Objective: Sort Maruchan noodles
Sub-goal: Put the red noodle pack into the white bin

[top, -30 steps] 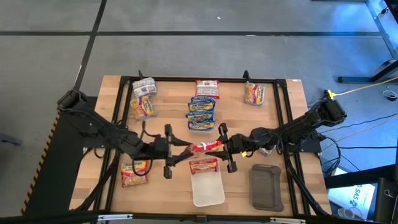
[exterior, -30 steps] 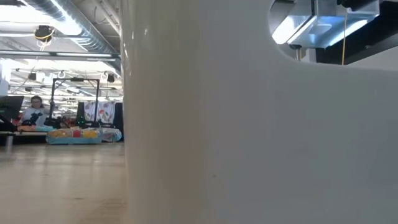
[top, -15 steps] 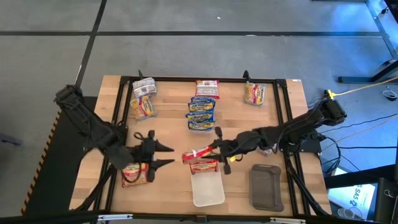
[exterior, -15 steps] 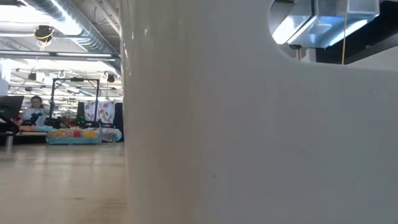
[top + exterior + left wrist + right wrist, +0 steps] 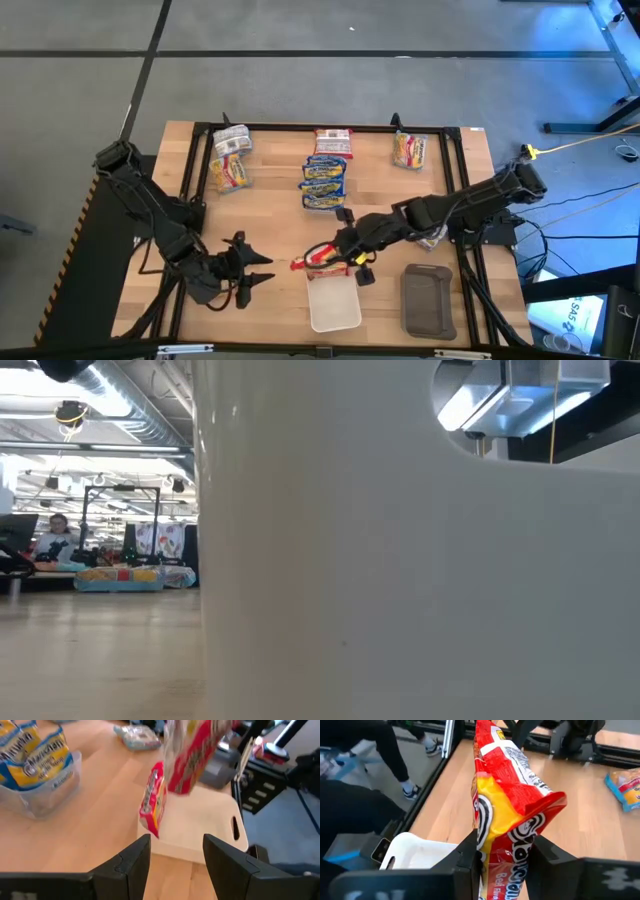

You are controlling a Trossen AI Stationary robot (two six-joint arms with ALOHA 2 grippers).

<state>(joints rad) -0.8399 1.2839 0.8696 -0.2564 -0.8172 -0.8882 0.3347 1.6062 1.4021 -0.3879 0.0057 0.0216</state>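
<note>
Right tool (image 5: 335,258) is clenched on a red packet (image 5: 318,257), holding it above the table (image 5: 270,195) at the far edge of the white tray (image 5: 333,310), where a second red packet (image 5: 152,800) sits on edge. Left tool (image 5: 258,270) hangs released and empty near the table's front left. Blue-yellow packets (image 5: 324,182) lie stacked mid-table, more packets (image 5: 230,158) along the far side, and the grey tray (image 5: 430,300) sits right of the white one.

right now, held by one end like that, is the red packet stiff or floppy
Probably fairly stiff: the red-and-yellow crinkly plastic noodle packet sticks out from the right gripper without drooping. Its creased wrapper looks thin and likely slick, so it may slip. It seems light, since a pinch at one end holds it.
</note>
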